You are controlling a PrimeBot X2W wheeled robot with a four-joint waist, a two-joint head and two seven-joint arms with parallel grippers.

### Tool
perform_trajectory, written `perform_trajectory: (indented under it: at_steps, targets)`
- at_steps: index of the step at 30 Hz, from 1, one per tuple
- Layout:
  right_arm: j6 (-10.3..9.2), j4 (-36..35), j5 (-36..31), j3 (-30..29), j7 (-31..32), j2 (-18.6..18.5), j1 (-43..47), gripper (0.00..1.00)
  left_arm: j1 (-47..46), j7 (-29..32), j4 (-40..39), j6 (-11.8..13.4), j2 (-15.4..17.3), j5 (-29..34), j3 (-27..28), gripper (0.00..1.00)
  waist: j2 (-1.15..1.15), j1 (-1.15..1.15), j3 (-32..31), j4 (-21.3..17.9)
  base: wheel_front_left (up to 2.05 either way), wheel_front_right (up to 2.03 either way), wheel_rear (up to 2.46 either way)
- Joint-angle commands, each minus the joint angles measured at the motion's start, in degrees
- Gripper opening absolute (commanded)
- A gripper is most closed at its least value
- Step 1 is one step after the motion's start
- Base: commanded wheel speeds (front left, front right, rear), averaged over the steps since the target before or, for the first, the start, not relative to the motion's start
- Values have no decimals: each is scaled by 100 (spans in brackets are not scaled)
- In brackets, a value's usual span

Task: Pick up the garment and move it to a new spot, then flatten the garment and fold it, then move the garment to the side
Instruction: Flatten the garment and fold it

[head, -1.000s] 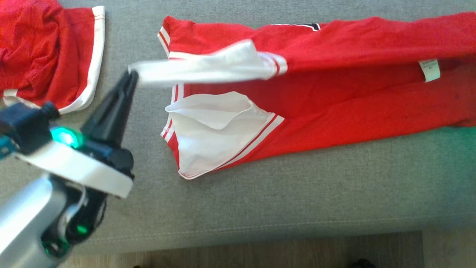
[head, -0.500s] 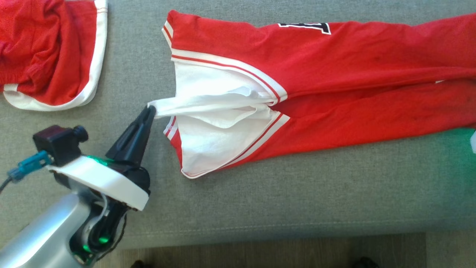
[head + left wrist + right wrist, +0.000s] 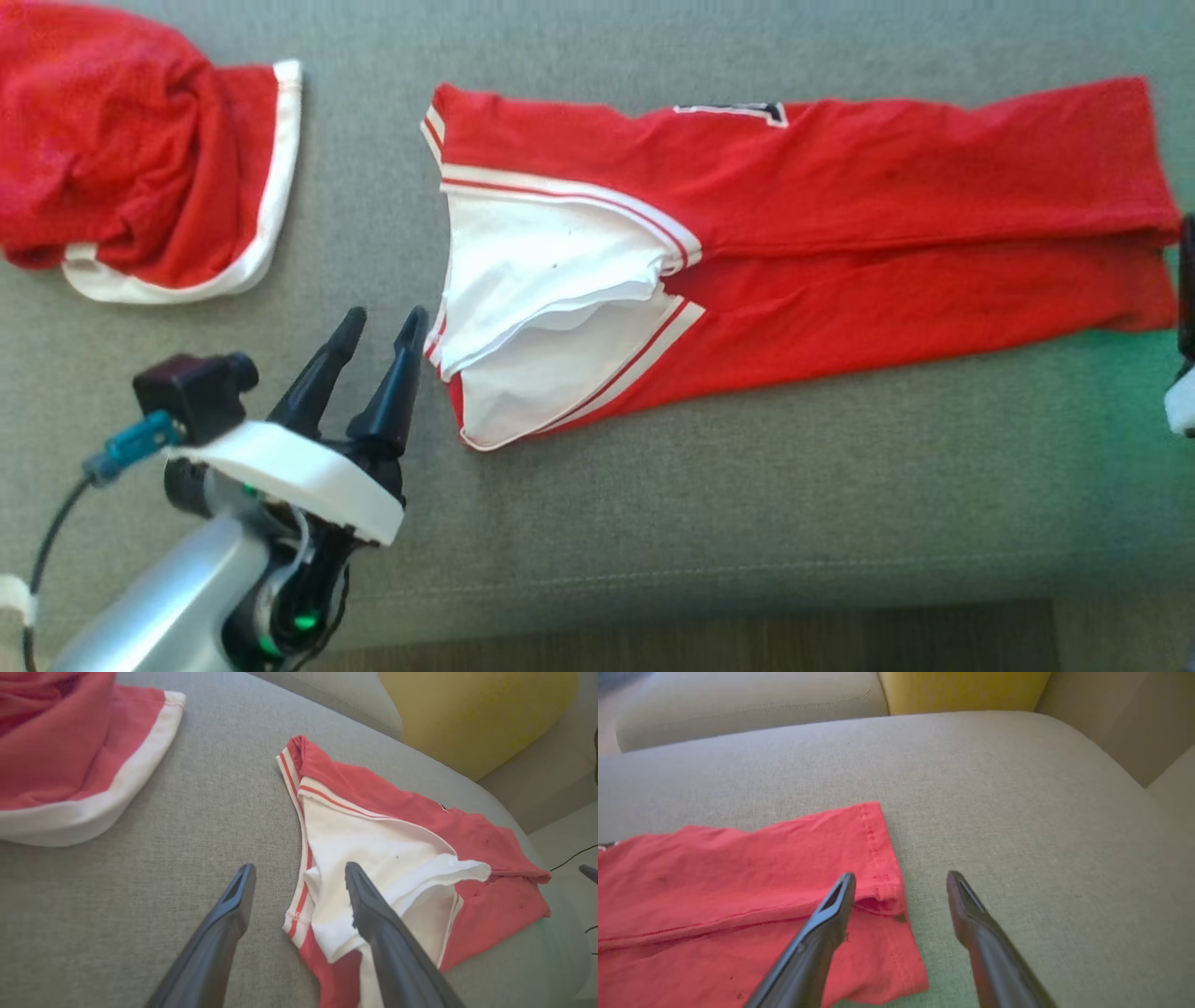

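Observation:
The garment (image 3: 840,224) is a red shirt with white sleeves, folded lengthwise and lying flat across the grey sofa cushion (image 3: 747,495). Its white sleeve (image 3: 541,308) lies loose at the left end. My left gripper (image 3: 383,322) stands open just left of that sleeve and holds nothing. In the left wrist view the left gripper (image 3: 299,877) spans the sleeve's striped cuff (image 3: 299,905), and one finger hangs over the white cloth. My right gripper (image 3: 901,877) is open over the hem corner (image 3: 882,896) at the garment's right end, holding nothing.
A second red garment with white trim (image 3: 140,168) lies bunched at the cushion's far left. A yellow cushion (image 3: 476,714) rests against the sofa back. The seat's front edge and a strip of wooden floor (image 3: 747,644) run along the bottom of the head view.
My left gripper was shut on the white sleeve and has opened. The sleeve has dropped onto the garment. The gripper now sits lower, beside the cuff. The head view has shifted a little.

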Motion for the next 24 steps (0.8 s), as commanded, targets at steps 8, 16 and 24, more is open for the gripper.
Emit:
perform_trajectory:
  at_steps: [8, 16, 24]
  targets:
    - [-2, 815, 880, -94, -443, -20, -57, 100, 366, -75, -126, 528, -396, 926, 715, 100, 0, 0, -696, -55, 0, 0, 0]
    - [-2, 2228, 1024, -419, -719, -19, -623, 100, 788, -76, -252, 838, -918, 2330, 850, 100, 0, 0, -1048, 153, 0, 0, 0]
    - [-2, 3163, -214, -996, -645, -19, -1511, 100, 917, -76, -274, 696, -1231, 2823, 831, 100, 0, 0, -993, 378, 0, 0, 0]
